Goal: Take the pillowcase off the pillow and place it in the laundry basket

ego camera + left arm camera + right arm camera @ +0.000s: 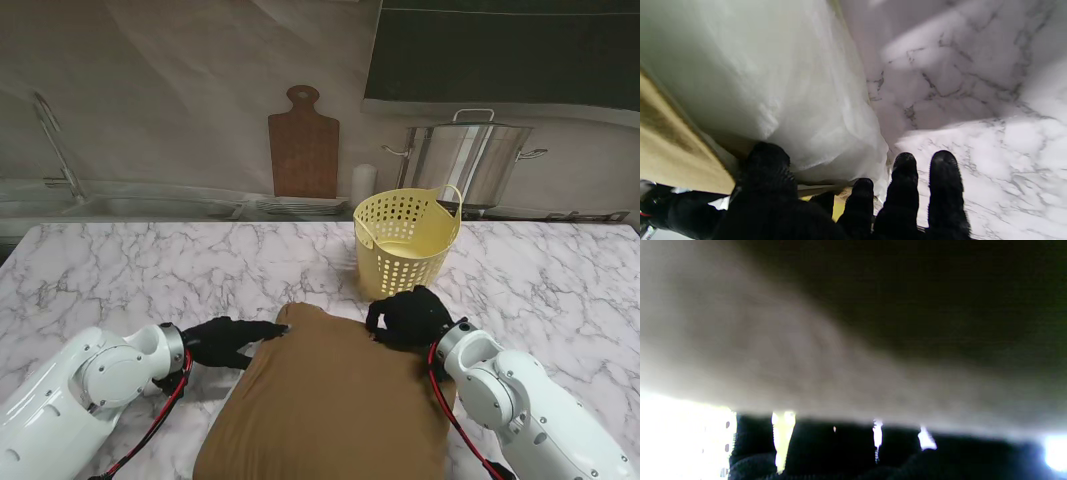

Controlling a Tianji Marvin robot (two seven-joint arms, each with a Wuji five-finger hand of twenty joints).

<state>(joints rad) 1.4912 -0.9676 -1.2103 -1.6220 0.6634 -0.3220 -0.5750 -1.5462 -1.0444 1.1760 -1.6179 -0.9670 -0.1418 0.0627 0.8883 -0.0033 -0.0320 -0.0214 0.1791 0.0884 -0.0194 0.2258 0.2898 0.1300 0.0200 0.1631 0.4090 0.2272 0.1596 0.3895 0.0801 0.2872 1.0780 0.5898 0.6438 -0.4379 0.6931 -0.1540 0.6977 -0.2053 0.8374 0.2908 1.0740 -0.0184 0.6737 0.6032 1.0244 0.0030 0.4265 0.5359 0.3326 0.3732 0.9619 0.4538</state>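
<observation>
A pillow in a brown pillowcase (330, 400) lies on the marble table close to me. My left hand (225, 340) reaches the pillow's far left corner. In the left wrist view the white pillow (773, 83) bulges out of the brown pillowcase (670, 146). The thumb (768, 166) sits at the case's edge and two fingers (945, 180) stretch over the marble. Whether it grips the hem is unclear. My right hand (410, 318) is curled over the far right corner, and brown cloth (853, 340) fills its wrist view. The yellow laundry basket (405, 240) stands just beyond it.
Past the table's back edge are a sink with a tap (60, 150), a wooden cutting board (303, 145), a white cup (364, 185) and a steel pot (470, 160). Bare marble (150, 270) stretches far left and far right of the pillow.
</observation>
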